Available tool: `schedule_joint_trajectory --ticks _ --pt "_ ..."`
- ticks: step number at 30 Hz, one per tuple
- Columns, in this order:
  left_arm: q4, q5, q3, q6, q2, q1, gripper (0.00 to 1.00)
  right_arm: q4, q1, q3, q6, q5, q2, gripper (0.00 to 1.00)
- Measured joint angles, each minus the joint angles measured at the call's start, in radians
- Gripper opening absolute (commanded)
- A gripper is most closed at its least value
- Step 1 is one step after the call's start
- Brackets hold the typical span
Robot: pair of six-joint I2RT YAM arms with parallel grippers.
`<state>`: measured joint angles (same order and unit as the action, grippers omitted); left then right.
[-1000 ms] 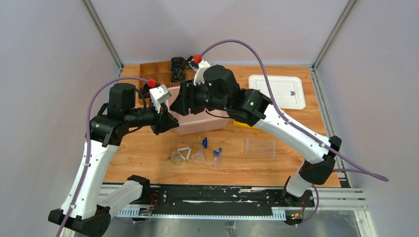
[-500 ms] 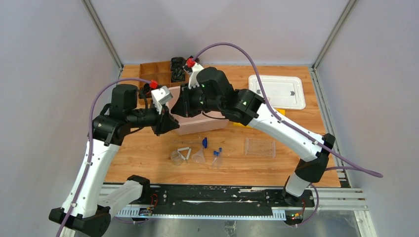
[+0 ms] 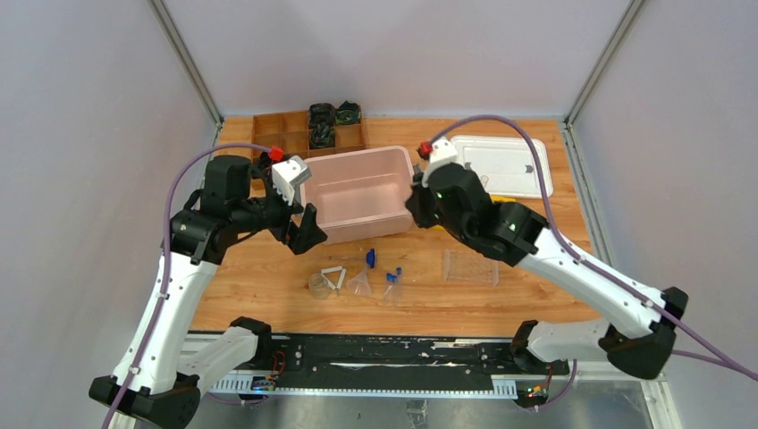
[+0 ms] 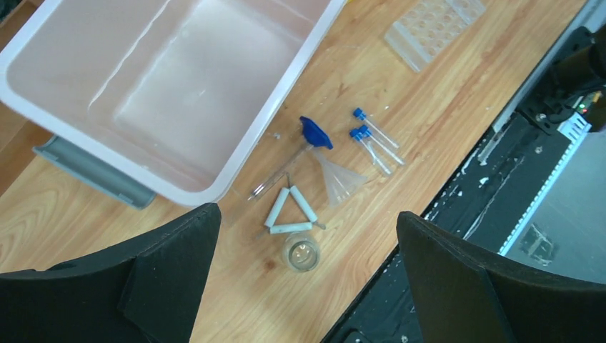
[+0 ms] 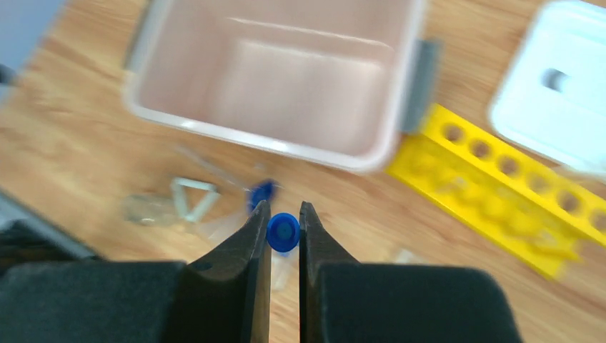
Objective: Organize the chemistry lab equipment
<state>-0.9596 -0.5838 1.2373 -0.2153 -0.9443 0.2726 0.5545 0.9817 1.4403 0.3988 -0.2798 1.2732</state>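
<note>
My right gripper is shut on a blue-capped clear tube, held end-on above the wood just right of the pink bin; in the top view the right gripper is there. The yellow tube rack lies close to its right. My left gripper hangs open and empty over the small beaker and white wire triangle. Beside these lie the funnel, the blue-tipped rod and three more blue-capped tubes. The clear tray sits further right.
The large pink bin stands open in the middle, and its white lid lies at the back right. A brown compartment box with dark items is at the back left. The black base rail runs along the near edge.
My right arm swung from over the bin's left back corner to its right side, jaws closing. My left gripper opened wide and stayed by the bin's left front corner.
</note>
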Motion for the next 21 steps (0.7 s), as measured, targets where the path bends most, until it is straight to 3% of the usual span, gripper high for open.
schedule_joint_trajectory --ticks 5,9,21 --pt "-0.008 0.051 -0.004 0.008 -0.004 0.0 1.0 -0.083 -0.035 -0.379 -0.078 -0.188 -0.217 0.0" --pt "-0.013 0.069 -0.009 0.009 -0.004 0.0 1.0 -0.163 -0.062 -0.582 -0.102 -0.249 -0.276 0.0" --pt "-0.016 0.076 -0.009 0.009 -0.002 0.0 1.0 -0.406 -0.126 -0.803 -0.098 -0.294 -0.243 0.0"
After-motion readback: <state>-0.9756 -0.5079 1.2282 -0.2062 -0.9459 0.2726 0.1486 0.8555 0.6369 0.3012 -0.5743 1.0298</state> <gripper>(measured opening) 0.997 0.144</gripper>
